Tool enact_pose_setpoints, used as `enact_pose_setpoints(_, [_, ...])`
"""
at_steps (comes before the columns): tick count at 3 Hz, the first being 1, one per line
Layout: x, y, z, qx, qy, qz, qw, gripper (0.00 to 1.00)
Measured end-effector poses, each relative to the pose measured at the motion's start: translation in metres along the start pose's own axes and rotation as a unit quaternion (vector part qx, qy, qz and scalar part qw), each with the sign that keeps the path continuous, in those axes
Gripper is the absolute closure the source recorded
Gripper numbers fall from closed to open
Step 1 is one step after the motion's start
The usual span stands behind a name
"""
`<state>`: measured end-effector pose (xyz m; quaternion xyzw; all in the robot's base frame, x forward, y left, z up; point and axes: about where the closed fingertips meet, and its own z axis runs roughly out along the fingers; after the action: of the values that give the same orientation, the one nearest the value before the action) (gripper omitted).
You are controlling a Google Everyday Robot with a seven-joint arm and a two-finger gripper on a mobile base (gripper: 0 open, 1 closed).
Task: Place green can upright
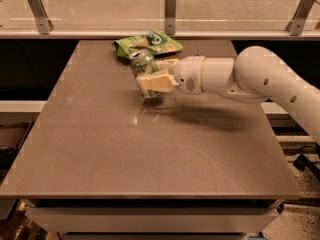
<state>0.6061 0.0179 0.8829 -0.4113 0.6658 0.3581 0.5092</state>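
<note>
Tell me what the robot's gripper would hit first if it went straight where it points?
The gripper, shut on the green can, points toward the picture's left. That way looks free above the table; the green snack bag lies off to one side, though depth is unclear.
</note>
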Motion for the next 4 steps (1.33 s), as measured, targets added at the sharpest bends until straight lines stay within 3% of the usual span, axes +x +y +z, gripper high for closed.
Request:
enact_pose_setpoints(3, [0.016,-0.015,0.004,0.0,-0.084,0.0,0.9965,1.0])
enact_pose_setpoints(4, [0.023,-0.022,0.008,-0.004,-0.092,0.006,0.9957,0.82])
